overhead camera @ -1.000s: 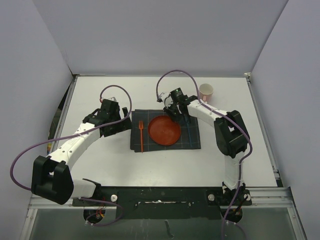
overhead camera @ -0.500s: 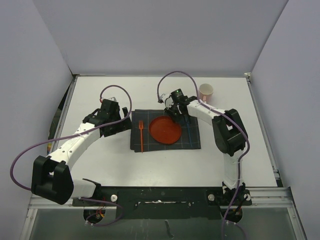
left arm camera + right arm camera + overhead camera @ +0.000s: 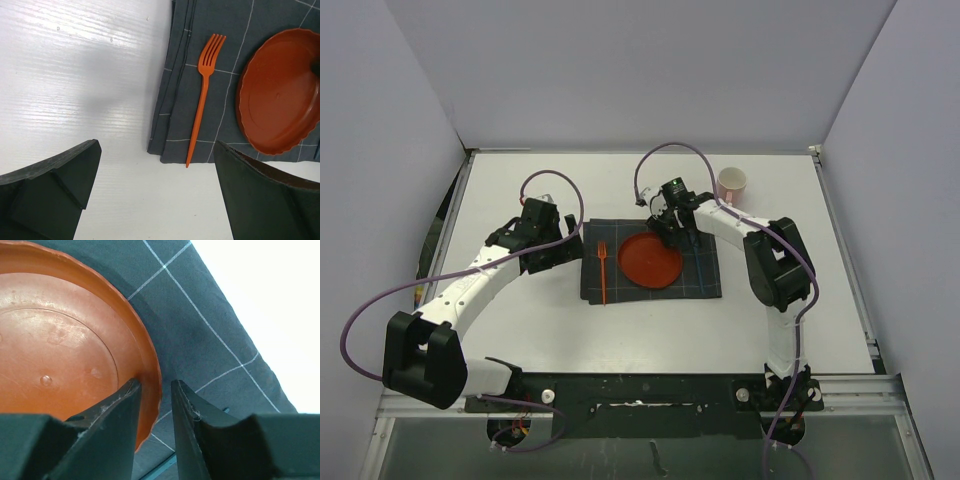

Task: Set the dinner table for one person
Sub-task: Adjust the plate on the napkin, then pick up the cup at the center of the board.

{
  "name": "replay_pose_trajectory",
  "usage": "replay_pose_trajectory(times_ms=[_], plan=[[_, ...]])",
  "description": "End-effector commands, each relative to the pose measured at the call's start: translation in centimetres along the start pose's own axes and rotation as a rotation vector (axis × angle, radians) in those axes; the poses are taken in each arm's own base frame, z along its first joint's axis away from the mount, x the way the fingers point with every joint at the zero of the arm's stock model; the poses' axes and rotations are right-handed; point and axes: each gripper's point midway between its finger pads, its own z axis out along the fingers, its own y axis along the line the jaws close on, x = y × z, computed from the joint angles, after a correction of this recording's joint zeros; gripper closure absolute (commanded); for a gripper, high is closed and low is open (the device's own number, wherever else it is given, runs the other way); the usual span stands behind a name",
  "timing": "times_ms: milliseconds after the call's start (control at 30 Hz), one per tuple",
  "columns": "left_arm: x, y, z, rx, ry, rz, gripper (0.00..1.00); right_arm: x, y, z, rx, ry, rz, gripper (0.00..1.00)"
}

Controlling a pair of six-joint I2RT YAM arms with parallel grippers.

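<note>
A red plate (image 3: pixel 651 259) lies in the middle of a dark grid-lined mat (image 3: pixel 610 232) on the white dinner table (image 3: pixel 520 330). An orange fork (image 3: pixel 603 270) lies on the mat left of the plate. My right gripper (image 3: pixel 670 228) is at the plate's far right rim. In the right wrist view its jaws (image 3: pixel 155 382) stand narrowly apart astride the plate's rim (image 3: pixel 150 365), one finger inside the plate and one outside. My left gripper (image 3: pixel 560 250) is open and empty over bare table (image 3: pixel 75 75) left of the mat (image 3: pixel 175 75), with the fork (image 3: pixel 202 95) and plate (image 3: pixel 280 90) ahead of it.
A pink cup (image 3: pixel 732 183) stands on the table at the back right, beyond the mat. A thin blue utensil (image 3: pixel 701 262) lies on the mat's right part, close to the plate. Metal rails edge the table, and grey walls stand behind and at both sides.
My right gripper has moved down slightly. The left arm has not moved.
</note>
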Motion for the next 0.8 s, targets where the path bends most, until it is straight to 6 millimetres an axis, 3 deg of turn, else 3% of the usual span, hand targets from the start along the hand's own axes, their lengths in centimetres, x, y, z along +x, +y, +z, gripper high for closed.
replay_pose_trajectory(times_ms=[0,200,300,367,467,533,600,767], plan=[[-1.1,-0.9,-0.1,0.04,-0.037,-0.006,0.02,-3.0,-1.6,-2.1,0.058,-0.095,-0.017,0.67],[-1.4,-1.4,-0.6,0.056,-0.046,-0.008,0.02,-4.6,-3.1,-4.9,0.136,-0.138,-0.057,0.66],[-1.5,-1.5,-1.0,0.066,-0.056,-0.011,0.02,-6.0,-5.2,-8.2,0.221,-0.186,-0.088,0.64],[-1.6,-1.7,-1.3,0.079,-0.062,-0.016,0.02,-6.3,-7.6,-10.4,0.289,-0.204,-0.08,0.62],[-1.5,-2.0,-1.6,0.098,-0.067,-0.014,0.02,-5.5,-11.5,-13.0,0.346,-0.207,0.009,0.65],[-1.5,-2.1,-1.7,0.106,-0.07,-0.008,0.02,-4.5,-13.3,-14.0,0.343,-0.219,0.089,0.75],[-1.4,-2.0,-1.7,0.109,-0.07,-0.006,0.02,-3.3,-14.2,-14.3,0.346,-0.207,0.139,0.86],[-0.6,-1.9,-1.5,0.116,-0.054,-0.009,0.02,0.1,-15.1,-13.4,0.394,-0.153,0.2,0.83]])
